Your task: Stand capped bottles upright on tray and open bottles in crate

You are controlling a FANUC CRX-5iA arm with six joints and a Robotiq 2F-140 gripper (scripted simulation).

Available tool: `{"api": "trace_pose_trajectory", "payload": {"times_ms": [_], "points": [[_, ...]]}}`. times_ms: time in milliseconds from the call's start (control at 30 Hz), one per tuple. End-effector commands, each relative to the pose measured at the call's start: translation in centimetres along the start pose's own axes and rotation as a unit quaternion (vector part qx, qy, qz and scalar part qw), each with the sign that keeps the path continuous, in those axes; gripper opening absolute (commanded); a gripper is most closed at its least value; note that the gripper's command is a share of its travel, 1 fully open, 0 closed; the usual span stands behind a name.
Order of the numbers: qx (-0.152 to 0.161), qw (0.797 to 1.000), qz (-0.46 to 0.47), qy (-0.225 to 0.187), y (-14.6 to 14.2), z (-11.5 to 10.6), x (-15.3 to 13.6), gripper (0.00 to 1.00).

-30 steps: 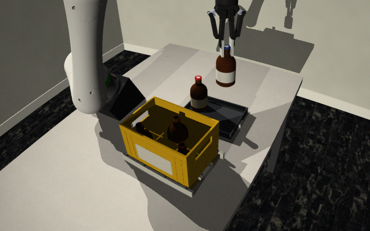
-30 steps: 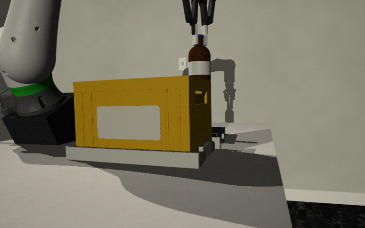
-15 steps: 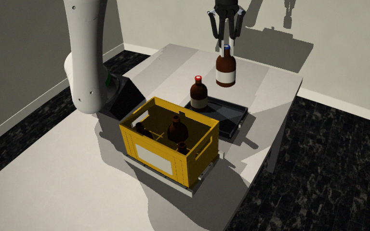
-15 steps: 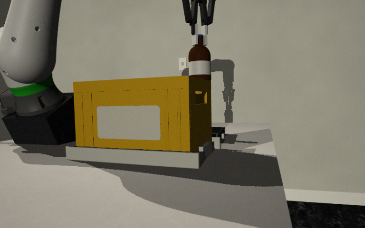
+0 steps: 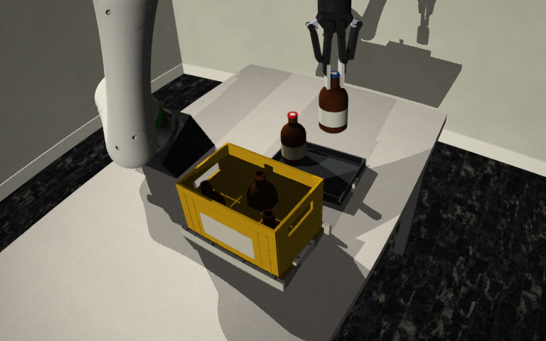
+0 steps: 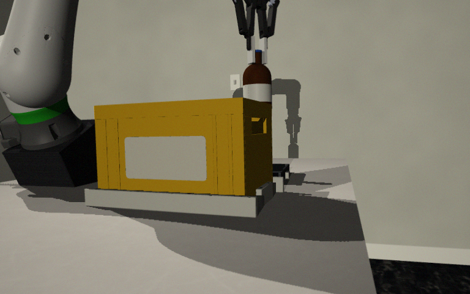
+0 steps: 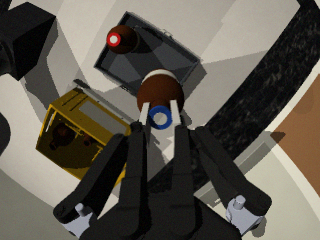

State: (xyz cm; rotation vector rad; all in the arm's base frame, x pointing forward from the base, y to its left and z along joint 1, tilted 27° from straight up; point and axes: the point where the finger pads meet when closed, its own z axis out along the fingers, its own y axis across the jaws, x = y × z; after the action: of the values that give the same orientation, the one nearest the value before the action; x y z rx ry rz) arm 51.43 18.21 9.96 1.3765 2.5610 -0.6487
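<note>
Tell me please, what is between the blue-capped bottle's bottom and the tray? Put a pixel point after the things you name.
Only air: the top view shows the blue-capped bottle (image 5: 333, 102) (image 6: 257, 74) (image 7: 160, 92) hanging above the tray (image 5: 352, 177) (image 6: 281, 168) (image 7: 112, 75).

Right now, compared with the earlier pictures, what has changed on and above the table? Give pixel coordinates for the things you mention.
The gripper (image 5: 335, 85) (image 6: 257, 61) (image 7: 160, 110) has moved slightly down, carrying the blue-capped bottle (image 5: 333, 101) (image 6: 257, 74) (image 7: 159, 91). Nothing was newly grasped or released. The red-capped bottle (image 5: 293, 136) (image 7: 123, 40), tray (image 5: 328, 166) (image 6: 281, 168) (image 7: 162, 57) and crate (image 5: 265, 255) (image 6: 167, 124) (image 7: 75, 106) stayed put.
</note>
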Motion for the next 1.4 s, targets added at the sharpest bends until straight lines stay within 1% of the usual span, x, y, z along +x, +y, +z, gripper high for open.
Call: {"api": "trace_pose_trajectory", "payload": {"times_ms": [0, 200, 267, 767, 833, 1367], "points": [[0.0, 1.0, 0.0, 0.0, 0.0, 0.4, -0.1, 0.0], [0.0, 1.0, 0.0, 0.0, 0.0, 1.6, -0.3, 0.0], [0.0, 1.0, 0.0, 0.0, 0.0, 1.6, -0.3, 0.0], [0.0, 1.0, 0.0, 0.0, 0.0, 4.6, 0.2, 0.0], [0.0, 1.0, 0.0, 0.0, 0.0, 4.6, 0.2, 0.0], [0.0, 1.0, 0.0, 0.0, 0.0, 7.6, -0.3, 0.0]]}}
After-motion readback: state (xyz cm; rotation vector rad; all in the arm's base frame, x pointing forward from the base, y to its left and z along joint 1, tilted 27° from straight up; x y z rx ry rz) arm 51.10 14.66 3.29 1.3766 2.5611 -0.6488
